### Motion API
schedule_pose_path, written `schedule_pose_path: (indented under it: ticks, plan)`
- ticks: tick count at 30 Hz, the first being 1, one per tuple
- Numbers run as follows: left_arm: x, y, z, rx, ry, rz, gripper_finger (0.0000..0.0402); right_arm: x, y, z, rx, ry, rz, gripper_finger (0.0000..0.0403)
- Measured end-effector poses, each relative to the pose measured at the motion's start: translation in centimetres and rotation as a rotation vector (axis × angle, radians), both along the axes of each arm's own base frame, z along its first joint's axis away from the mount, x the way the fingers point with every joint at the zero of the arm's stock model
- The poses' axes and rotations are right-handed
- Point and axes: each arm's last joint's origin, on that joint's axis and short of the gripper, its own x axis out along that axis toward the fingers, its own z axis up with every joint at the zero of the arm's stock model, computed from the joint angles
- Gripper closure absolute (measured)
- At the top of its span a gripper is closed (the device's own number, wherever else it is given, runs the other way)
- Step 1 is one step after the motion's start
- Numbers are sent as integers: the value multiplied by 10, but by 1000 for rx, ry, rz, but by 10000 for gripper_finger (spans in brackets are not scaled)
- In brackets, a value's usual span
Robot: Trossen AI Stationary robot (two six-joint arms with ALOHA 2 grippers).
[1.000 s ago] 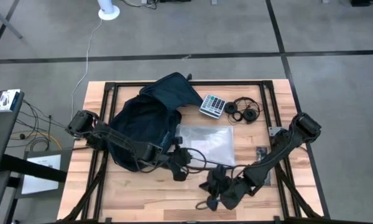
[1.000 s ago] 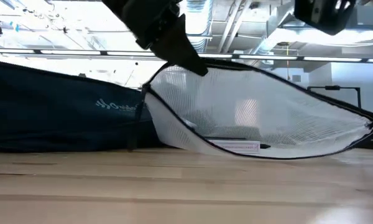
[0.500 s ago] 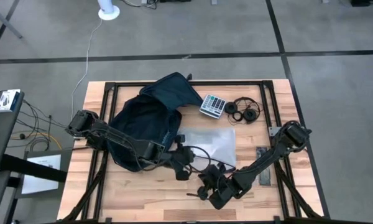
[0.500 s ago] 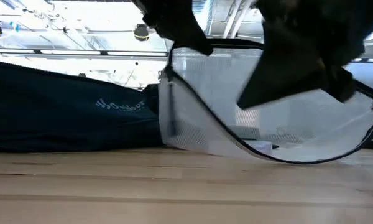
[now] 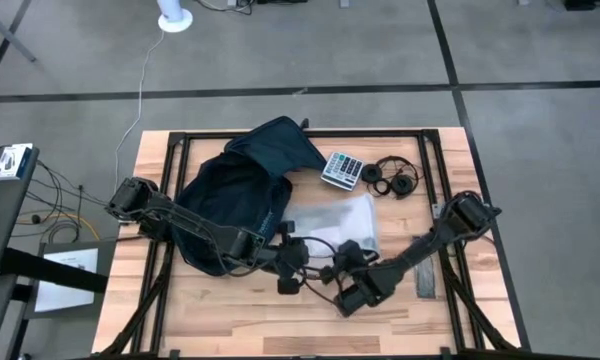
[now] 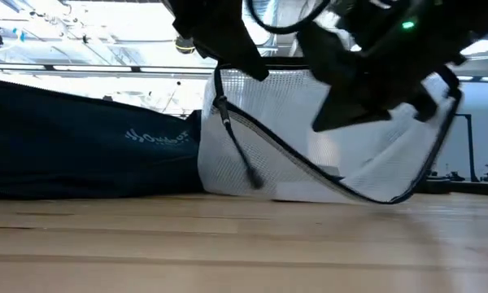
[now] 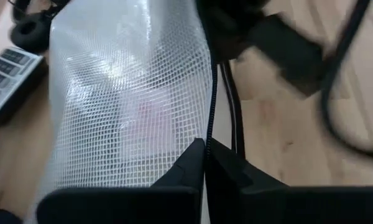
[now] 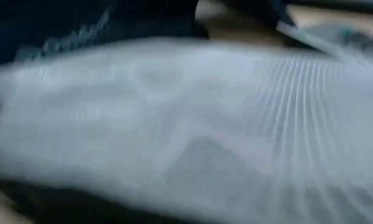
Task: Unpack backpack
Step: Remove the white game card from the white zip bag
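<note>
Clearly left hand (image 7: 204,149) pinches mesh pouch (image 7: 130,93) edge.

Two arms, matte black, slim jointed links with bulkier rounded housings at joints. Left gripper (image 7: 204,163): two flat black fingers tapering to thin wedge tips, wide black block behind them. Thin black cable loops beside the right gripper (image 5: 346,262). Small green light glows on dark housing above that gripper.
</note>
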Motion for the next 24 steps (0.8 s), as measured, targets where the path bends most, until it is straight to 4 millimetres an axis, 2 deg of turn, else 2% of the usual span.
schedule_pose_path:
  ticks: [6,10,13,19,24]
  plan:
    - [1,-1,1,-18,-12,0,401,14,-23,1,-54,48,-28,402]
    - [0,0,0,-19,-7,8,402,19,-32,-1,-65,59,-37,402]
    - [-2,0,0,-26,7,22,402,16,-35,-13,-47,16,-35,402]
    - [-8,2,8,-39,16,45,401,-1,-47,-43,-12,-8,-38,402]
    - [-12,3,15,-54,5,36,402,4,-63,-55,83,-70,-3,402]
